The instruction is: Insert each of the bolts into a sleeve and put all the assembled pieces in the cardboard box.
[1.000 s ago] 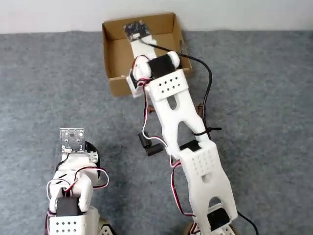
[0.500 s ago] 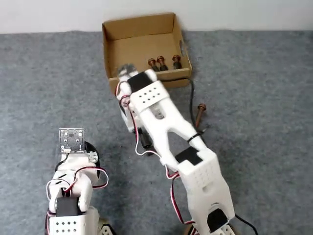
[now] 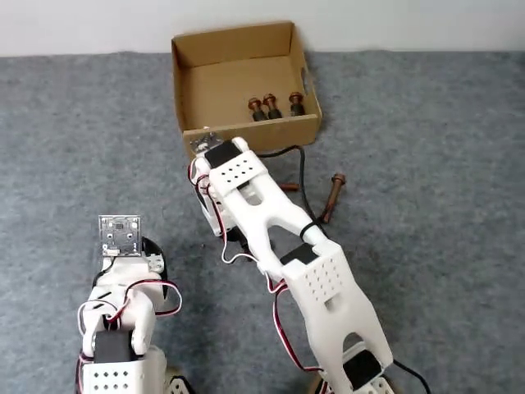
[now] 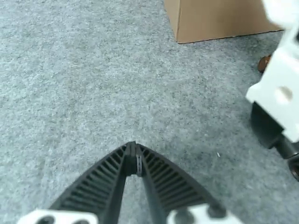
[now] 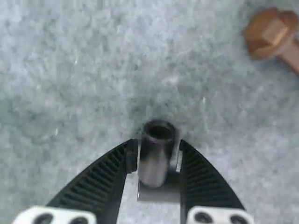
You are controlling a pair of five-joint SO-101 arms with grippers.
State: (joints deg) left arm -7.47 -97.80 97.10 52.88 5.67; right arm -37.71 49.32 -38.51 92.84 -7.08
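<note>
Grip still open: right hand (image 5: 156, 147) around black sleeve (image 5: 154, 163), open end showing, low over grey table (image 5: 70, 70), loose bolt (image 5: 268, 32) near. Empty left hand (image 4: 132, 151) pinched shut, table stretching ahead to cardboard box (image 4: 210, 21) corner. Three assembled pieces (image 3: 273, 107) against box's near wall.

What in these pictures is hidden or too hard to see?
- High view: the right arm covers most of one bolt on the carpet.
- Right wrist view: the picture's edge cuts off the shank behind the bolt head, beyond the sleeve in the right gripper.
- High view: the three pieces in the cardboard box are too small to tell how deep their bolts sit.
</note>
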